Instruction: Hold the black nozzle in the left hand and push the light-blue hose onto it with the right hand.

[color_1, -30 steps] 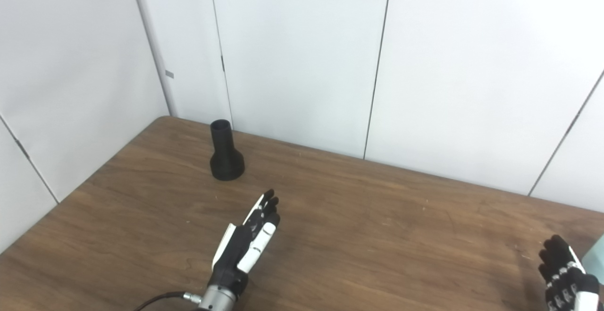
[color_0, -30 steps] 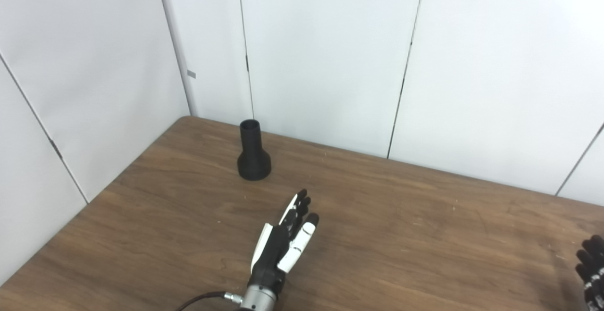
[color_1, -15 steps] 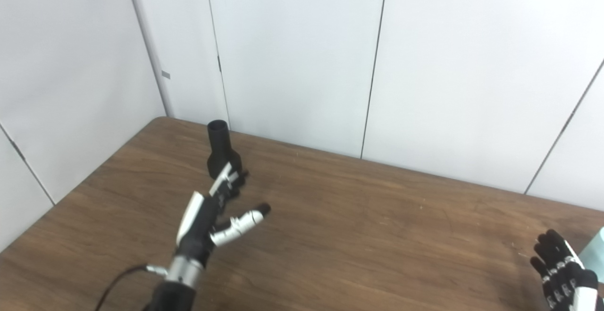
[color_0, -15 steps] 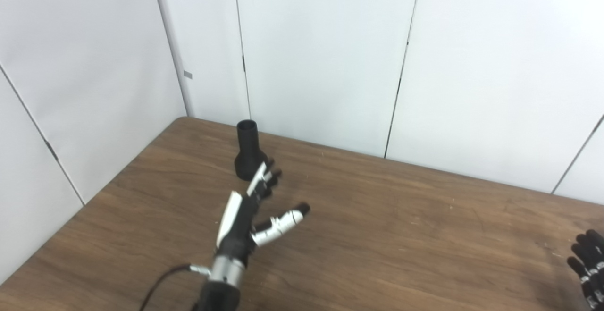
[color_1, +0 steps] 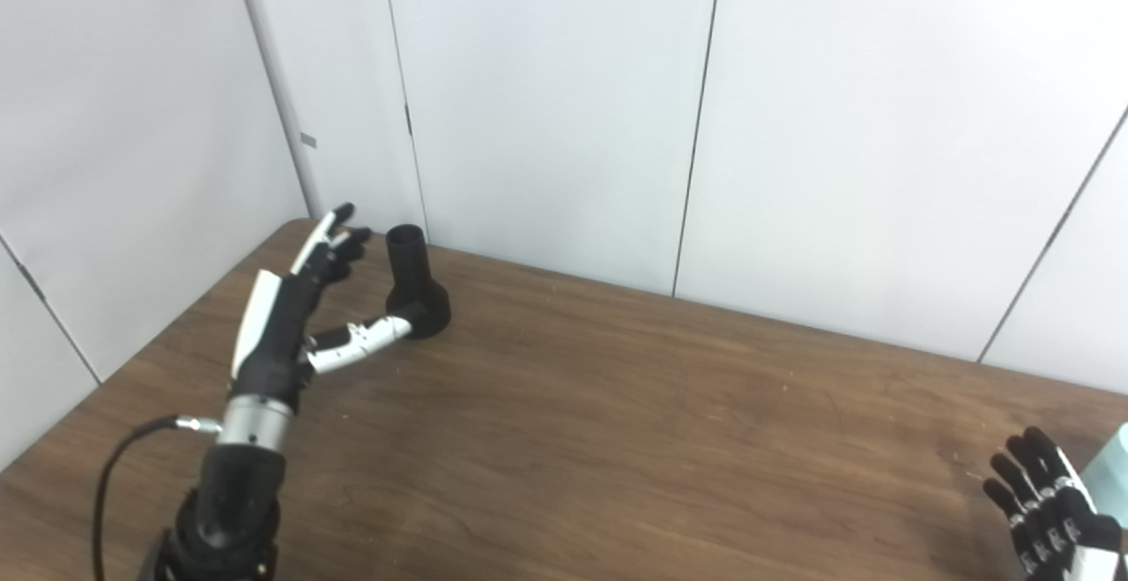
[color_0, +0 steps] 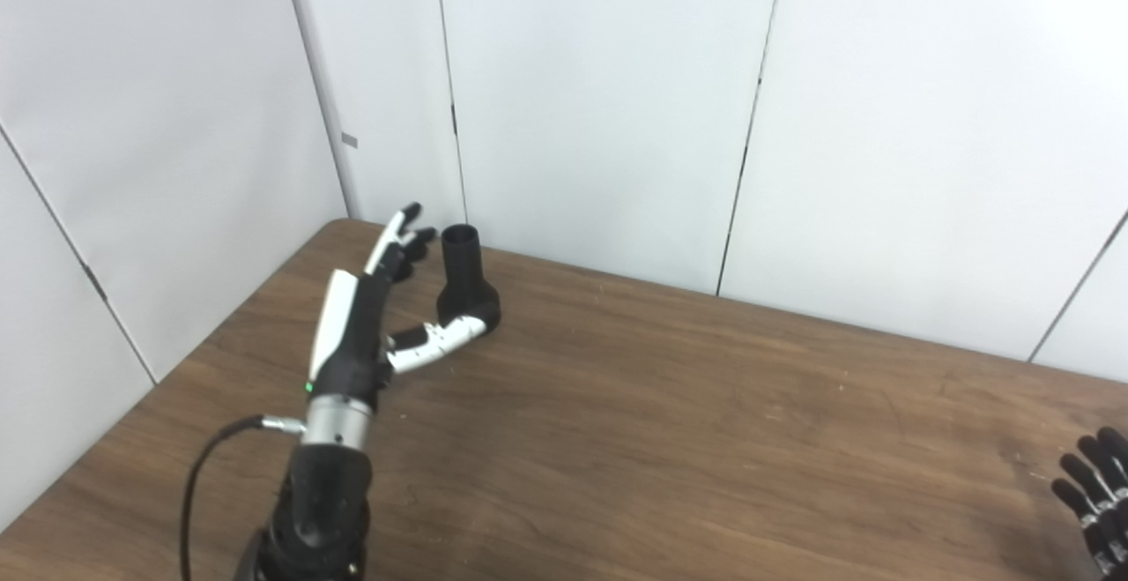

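The black nozzle (color_0: 464, 277) stands upright on its wide base near the table's far left corner, narrow end up. My left hand (color_0: 366, 312) is raised just left of it, open, with its fingers (color_0: 401, 237) stretched beside the nozzle's neck and its thumb in front of the base; whether it touches the nozzle I cannot tell. At the lower right edge my right hand (color_1: 1049, 515) is held open above the table. A light-blue sliver (color_1: 1112, 475), the hose, shows at the right edge in the right eye view, just beside the right hand.
The brown wooden table (color_0: 670, 422) meets white wall panels (color_0: 608, 105) right behind the nozzle. The table's left edge (color_0: 238, 316) runs diagonally close to my left arm. A black cable (color_0: 198, 484) loops from the left wrist.
My left hand has risen from the table's front middle and travelled left and away, arriving beside the nozzle with its thumb spread. The right hand has barely moved.
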Controlling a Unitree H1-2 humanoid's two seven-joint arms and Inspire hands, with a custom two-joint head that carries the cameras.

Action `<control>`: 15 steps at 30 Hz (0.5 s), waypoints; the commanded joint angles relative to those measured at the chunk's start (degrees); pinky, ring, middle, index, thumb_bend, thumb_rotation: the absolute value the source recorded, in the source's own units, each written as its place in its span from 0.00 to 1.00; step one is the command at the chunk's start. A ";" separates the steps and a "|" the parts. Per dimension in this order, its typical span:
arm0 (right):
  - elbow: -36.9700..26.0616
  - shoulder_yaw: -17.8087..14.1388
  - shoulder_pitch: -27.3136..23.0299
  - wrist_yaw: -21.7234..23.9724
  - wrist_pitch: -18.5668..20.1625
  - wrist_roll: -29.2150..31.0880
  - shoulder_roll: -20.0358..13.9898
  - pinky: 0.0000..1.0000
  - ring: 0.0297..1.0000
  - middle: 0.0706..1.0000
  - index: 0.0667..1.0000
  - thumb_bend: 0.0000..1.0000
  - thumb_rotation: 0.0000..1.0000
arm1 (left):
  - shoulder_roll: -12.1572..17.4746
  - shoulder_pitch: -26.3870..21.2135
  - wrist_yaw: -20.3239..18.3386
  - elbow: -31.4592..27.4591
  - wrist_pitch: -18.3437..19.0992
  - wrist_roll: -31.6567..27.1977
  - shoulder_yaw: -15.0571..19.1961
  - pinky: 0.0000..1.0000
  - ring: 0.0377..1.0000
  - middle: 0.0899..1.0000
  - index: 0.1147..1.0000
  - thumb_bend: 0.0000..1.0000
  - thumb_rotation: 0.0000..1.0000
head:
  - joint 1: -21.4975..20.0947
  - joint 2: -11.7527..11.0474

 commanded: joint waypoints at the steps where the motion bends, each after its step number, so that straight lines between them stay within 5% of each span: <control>1: 1.92 0.24 0.29 -0.36 -0.57 -0.69 0.27 0.87 0.90 0.91 0.90 0.65 1.00 | 1.76 -2.91 0.43 -0.36 0.49 -0.69 1.06 0.88 0.87 0.86 0.88 0.72 0.20 | -0.12 0.07; 9: 1.38 0.22 0.50 -0.39 -0.28 -1.49 0.51 0.86 0.89 0.89 0.90 0.66 1.00 | 5.60 -8.14 0.49 5.36 3.23 -2.39 4.30 0.96 0.95 0.92 0.93 0.76 0.14 | -0.29 0.65; 15: 0.77 0.18 0.57 -0.43 0.43 -1.57 0.48 0.87 0.89 0.89 0.89 0.66 1.00 | 9.74 -11.07 -2.52 9.80 6.30 -0.23 0.73 0.98 0.99 0.96 0.94 0.80 0.16 | -0.13 0.91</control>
